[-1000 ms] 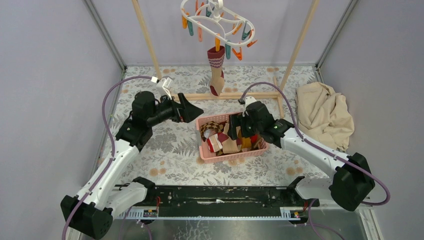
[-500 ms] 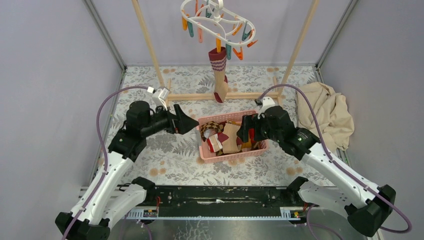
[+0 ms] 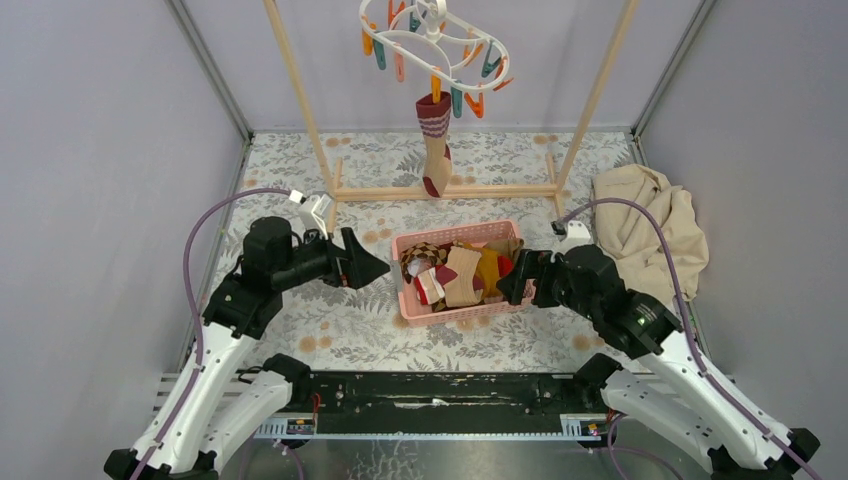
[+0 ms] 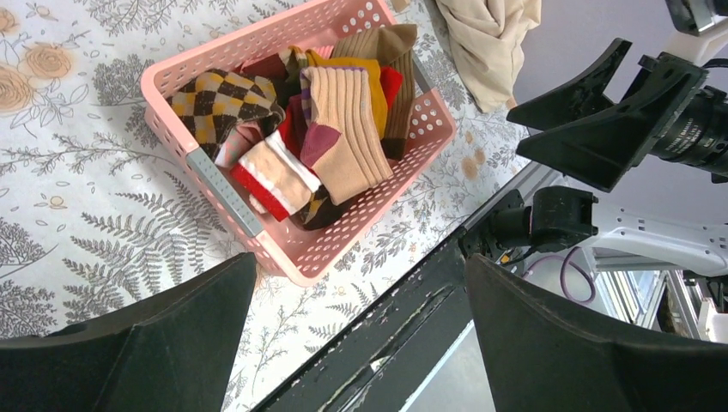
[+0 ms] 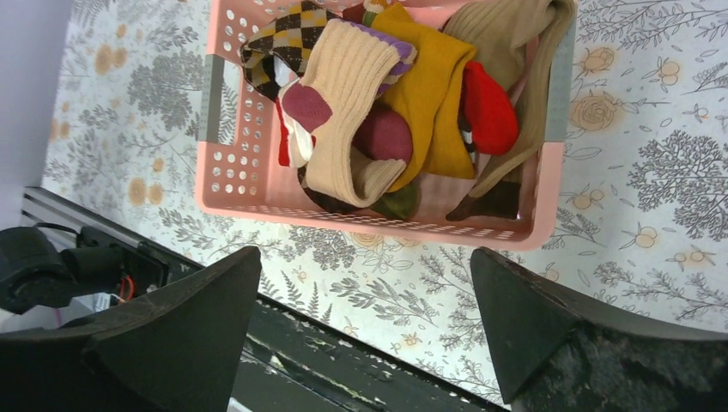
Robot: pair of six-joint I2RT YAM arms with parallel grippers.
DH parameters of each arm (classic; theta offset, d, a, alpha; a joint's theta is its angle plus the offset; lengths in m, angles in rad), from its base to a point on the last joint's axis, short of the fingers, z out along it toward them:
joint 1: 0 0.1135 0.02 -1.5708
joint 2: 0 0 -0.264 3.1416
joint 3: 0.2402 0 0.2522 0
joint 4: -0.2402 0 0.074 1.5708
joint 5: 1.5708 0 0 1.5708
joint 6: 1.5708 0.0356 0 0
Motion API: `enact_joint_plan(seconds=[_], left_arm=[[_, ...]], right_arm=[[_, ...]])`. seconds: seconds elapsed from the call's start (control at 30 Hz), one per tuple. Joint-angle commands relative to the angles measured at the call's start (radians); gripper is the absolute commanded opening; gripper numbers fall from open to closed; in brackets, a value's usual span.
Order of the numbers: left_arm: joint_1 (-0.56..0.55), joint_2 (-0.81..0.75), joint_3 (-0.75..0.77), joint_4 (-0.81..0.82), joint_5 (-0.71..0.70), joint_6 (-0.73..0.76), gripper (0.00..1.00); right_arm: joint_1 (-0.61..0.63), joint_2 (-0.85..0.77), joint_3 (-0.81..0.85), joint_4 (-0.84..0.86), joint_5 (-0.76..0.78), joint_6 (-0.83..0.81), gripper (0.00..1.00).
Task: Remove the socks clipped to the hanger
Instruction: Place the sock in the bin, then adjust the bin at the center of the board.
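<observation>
One striped sock (image 3: 434, 145), maroon-banded at the cuff with a maroon heel and toe, hangs toe-down from a clip on the hanger (image 3: 430, 20). The hanger is a white oval ring suspended high between the posts of the wooden rack (image 3: 298, 90), and this is the only sock on it.

The other socks (image 3: 460, 270) lie heaped in a pink basket (image 3: 455, 315) on the desk (image 3: 330, 320), nearer the arms than the hanging one. A ribbed beige sock (image 5: 343, 112) with a maroon heel sprawls across the top. An argyle sock (image 5: 275, 39) lies beside it at one end of the basket. A mustard sock (image 5: 429, 103) and a red sock (image 5: 489, 107) lie toward the other end, and a brown sock (image 5: 515, 34) runs along that end wall.

The left end effector (image 3: 365, 265) hovers just left of the basket, fingers spread wide and released, with nothing between them. The right end effector (image 3: 515, 280) hovers at the basket's right end, likewise spread and released, clear of the socks below.

A crumpled beige cloth (image 3: 650, 225) lies on the desk to the right, well apart from the basket.
</observation>
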Motion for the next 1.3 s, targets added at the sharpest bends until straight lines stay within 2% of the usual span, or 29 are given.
enact_joint_plan(seconds=[0.0,0.2,0.4,0.6,0.77,1.0,1.13,1.27], left_arm=[[0.007,-0.007,0.004,-0.04,0.026,0.016,0.99],[0.006,0.002,0.017,-0.097,0.024,0.03,0.99],[0.007,0.002,0.025,-0.158,-0.077,-0.005,0.99],[0.006,-0.049,-0.041,-0.044,-0.142,-0.133,0.99],[0.006,-0.032,-0.091,0.051,-0.174,-0.251,0.99],[-0.004,0.022,-0.12,0.083,-0.206,-0.32,0.99],[-0.083,0.043,-0.151,0.081,-0.286,-0.36,0.99],[-0.177,0.078,-0.165,0.082,-0.367,-0.411,0.99]], right_arm=[[0.003,-0.064,-0.009,-0.008,0.021,0.077,1.0],[0.003,-0.173,-0.009,-0.104,0.042,0.091,1.0],[0.002,-0.25,0.02,-0.168,0.034,0.067,1.0],[0.003,-0.209,0.038,-0.129,-0.05,0.041,1.0],[0.002,-0.14,0.074,-0.095,-0.103,0.003,1.0],[0.003,-0.072,0.1,-0.07,0.022,-0.076,1.0],[0.003,-0.025,0.071,-0.063,0.128,-0.084,1.0],[0.003,-0.037,0.005,0.023,0.172,-0.038,0.98]])
